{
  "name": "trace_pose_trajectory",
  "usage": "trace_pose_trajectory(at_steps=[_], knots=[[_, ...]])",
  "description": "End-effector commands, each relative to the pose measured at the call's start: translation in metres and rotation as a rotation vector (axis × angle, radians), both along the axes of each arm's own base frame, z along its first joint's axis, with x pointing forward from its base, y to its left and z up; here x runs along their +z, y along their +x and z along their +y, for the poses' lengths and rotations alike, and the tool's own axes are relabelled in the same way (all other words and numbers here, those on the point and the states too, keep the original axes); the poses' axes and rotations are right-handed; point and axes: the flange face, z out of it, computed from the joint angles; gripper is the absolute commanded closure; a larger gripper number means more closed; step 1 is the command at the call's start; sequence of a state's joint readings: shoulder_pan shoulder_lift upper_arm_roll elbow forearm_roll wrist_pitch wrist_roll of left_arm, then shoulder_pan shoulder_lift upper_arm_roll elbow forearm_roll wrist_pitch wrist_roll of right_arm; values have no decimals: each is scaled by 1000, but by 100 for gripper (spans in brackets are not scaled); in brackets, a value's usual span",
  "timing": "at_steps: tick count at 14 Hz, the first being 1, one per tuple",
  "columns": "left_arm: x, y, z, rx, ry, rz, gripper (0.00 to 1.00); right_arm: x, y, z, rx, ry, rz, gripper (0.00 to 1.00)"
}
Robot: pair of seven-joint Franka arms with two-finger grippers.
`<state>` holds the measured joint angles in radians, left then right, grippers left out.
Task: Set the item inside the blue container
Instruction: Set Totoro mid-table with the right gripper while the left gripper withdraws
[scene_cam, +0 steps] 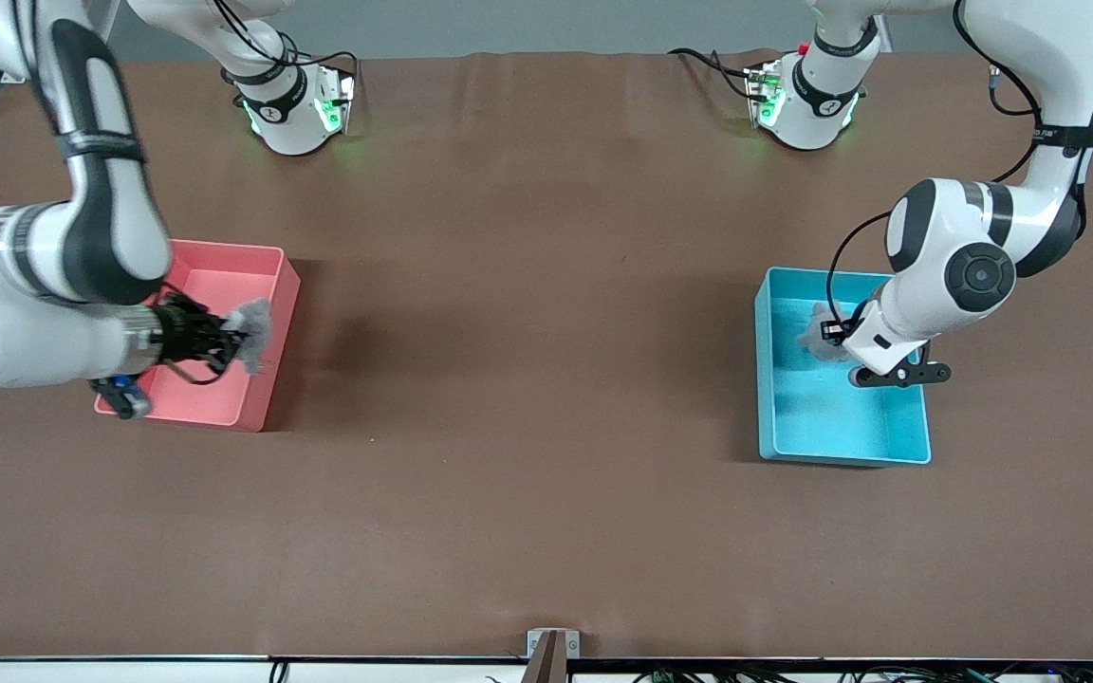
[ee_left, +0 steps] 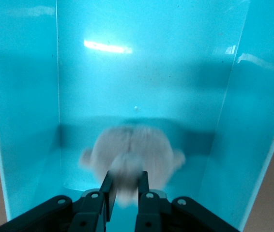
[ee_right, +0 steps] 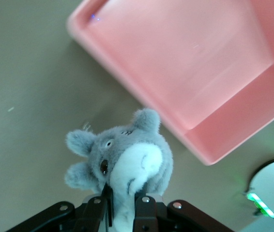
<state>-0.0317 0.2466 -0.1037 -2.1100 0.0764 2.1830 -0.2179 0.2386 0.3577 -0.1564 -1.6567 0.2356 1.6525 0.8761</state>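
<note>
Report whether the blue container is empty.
Not empty: a grey plush toy is inside the blue container, at the left gripper.

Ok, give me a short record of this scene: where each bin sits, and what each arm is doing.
blue container: toward the left arm's end of the table
pink bin: toward the right arm's end
left gripper: over the blue container, a pale plush toy between its jaws
right gripper: jaws shut on a grey plush toy, at the pink bin's edge
</note>
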Motion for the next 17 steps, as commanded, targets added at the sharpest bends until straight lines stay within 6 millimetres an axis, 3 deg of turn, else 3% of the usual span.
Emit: trace_pose_trajectory(at_steps=[1, 3, 5, 7, 8, 10, 12, 14, 16, 17], knots=[[2, -1, 2, 7, -10, -9, 1, 5, -8, 89, -26, -62, -73, 95], [13, 1, 1, 7, -10, -20, 0, 6, -19, 165, -65, -79, -160, 95], [40, 12, -1, 5, -11, -48, 0, -21, -35, 239, -104, -101, -230, 96], [88, 32, -13, -7, -2, -22, 0, -54, -51, 297, -162, -109, -287, 95], [119, 40, -34, -23, 0, -6, 0, -74, -60, 323, -162, -122, -311, 95], [158, 47, -59, -22, -1, -2, 0, -108, -68, 362, -143, -177, -340, 95], [173, 44, -87, 16, -16, -25, 0, -129, -67, 375, -157, -197, -339, 95], [162, 45, -114, 127, -82, -6, 0, -145, -69, 380, -152, -197, -341, 95], [149, 46, -157, 201, -129, -6, 0, -159, -71, 384, -151, -188, -349, 95], [142, 46, -173, 243, -134, -18, 0, -165, -75, 387, -138, -192, -348, 88]])
